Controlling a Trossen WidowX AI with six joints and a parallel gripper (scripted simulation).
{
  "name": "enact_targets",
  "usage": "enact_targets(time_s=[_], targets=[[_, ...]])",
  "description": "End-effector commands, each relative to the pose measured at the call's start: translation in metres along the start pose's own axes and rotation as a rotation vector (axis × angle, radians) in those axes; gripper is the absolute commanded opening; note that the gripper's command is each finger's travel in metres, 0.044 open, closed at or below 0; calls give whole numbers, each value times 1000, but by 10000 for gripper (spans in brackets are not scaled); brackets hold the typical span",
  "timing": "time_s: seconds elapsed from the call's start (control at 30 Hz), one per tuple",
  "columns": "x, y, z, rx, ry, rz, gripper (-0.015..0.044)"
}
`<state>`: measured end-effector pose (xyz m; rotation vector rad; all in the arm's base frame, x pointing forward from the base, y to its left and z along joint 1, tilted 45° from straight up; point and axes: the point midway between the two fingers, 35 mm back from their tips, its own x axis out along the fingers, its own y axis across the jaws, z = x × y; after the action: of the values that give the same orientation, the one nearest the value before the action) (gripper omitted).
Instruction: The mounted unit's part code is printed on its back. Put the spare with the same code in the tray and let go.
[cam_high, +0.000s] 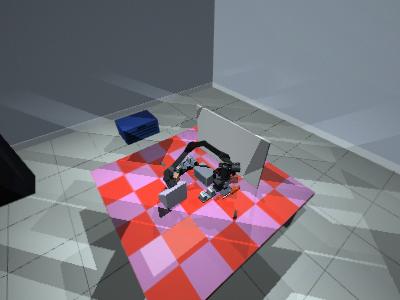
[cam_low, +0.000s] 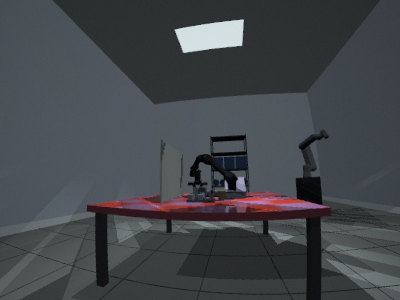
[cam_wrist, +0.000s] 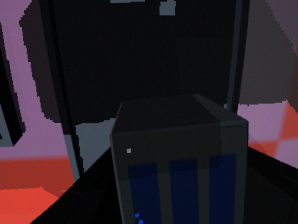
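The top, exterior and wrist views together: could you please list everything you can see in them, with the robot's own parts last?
Table: one, red and violet checks, dark legs, mid-room.
Upright panel: one, grey, table's far edge.
Grey box: one, on the table beside the arm.
Second grey block: one, behind the gripper.
Dark block with blue stripes: one, clamped between the fingers.
Dark-rimmed tray: one, beyond the held block.
Blue crate: one, on the floor.
Shelf rack: one, dark, behind the table.
Other small parts: too small to name.
Second arm: one, grey, on a pedestal.
Arm: one, black.
Gripper: one, shut on the block.
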<state>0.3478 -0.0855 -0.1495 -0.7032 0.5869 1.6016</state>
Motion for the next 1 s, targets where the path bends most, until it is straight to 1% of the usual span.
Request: enact_targets(time_s=[0.0,0.6,0.97], targets=[[5,1,2,6,-7,0,0],[19,4,3,5,-9,1,0],[15,2,2,0,-2,1,289]])
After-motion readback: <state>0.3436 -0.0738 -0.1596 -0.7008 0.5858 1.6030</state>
